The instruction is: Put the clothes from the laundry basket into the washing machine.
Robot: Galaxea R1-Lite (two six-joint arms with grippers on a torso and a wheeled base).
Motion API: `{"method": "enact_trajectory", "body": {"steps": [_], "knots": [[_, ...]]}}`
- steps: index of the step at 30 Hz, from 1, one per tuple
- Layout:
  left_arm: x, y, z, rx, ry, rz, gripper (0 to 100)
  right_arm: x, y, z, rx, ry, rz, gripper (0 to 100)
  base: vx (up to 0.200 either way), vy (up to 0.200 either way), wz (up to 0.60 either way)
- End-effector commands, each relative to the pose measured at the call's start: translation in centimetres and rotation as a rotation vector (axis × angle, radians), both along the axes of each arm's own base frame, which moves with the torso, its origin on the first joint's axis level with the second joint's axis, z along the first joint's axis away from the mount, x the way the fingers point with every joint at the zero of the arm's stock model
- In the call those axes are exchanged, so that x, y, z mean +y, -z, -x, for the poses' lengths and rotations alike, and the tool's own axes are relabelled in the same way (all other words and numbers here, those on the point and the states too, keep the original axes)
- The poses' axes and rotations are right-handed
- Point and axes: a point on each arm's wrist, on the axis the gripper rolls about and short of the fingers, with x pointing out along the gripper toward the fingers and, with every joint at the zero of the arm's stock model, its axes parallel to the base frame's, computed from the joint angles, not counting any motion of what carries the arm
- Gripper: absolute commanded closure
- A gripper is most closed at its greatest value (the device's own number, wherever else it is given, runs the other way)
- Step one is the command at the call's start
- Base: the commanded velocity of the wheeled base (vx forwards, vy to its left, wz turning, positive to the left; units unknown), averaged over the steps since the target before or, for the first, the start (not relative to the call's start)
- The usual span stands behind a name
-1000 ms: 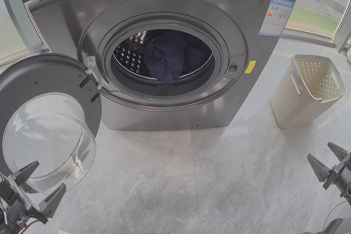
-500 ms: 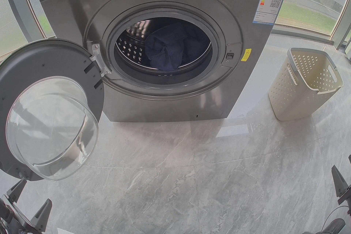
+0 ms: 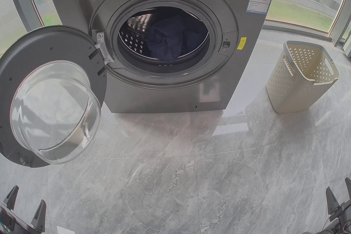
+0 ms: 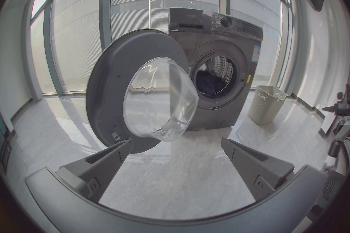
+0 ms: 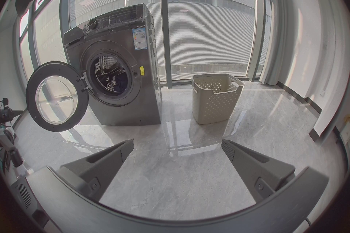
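**Two empty grippers, one loaded drum**

Both arms hang well back from the washing machine (image 3: 146,99). The left gripper (image 3: 28,195) has its fingers spread wide with nothing between them, and the right gripper (image 3: 338,185) is just the same. Dark clothes (image 3: 172,39) lie inside the machine's drum. The laundry basket (image 3: 289,88) stands to the machine's right, near it but apart. We judge the loading all but done. The next move calls for a check of the basket's bottom, then perhaps the door (image 3: 44,48), swung open at the machine's left. From the head view we look down into the basket and see bare perforated wall, no cloth. The right wrist view gives it side on, its floor hidden.
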Motion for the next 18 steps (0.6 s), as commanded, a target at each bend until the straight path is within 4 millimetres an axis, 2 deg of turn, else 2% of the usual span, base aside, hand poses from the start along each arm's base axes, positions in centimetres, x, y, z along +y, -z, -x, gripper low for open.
{"method": "enact_trajectory", "body": {"steps": [1, 10, 18], "knots": [[-0.14, 1.34, 0.54, 0.018, -0.045, -0.020, 0, 0.07, 0.31, 0.48, -0.073, 0.029, 0.003, 0, 0.000, 0.000, 0.00], [-0.14, 1.38, 0.53, 0.015, -0.045, -0.018, 0, 0.22, 0.61, 0.45, -0.046, -0.045, 0.056, 0, 0.000, 0.000, 0.00], [-0.14, 1.36, 0.51, 0.015, -0.045, -0.015, 0, 0.22, 0.61, 0.45, -0.046, -0.042, 0.056, 0, 0.000, 0.200, 0.00]]}}
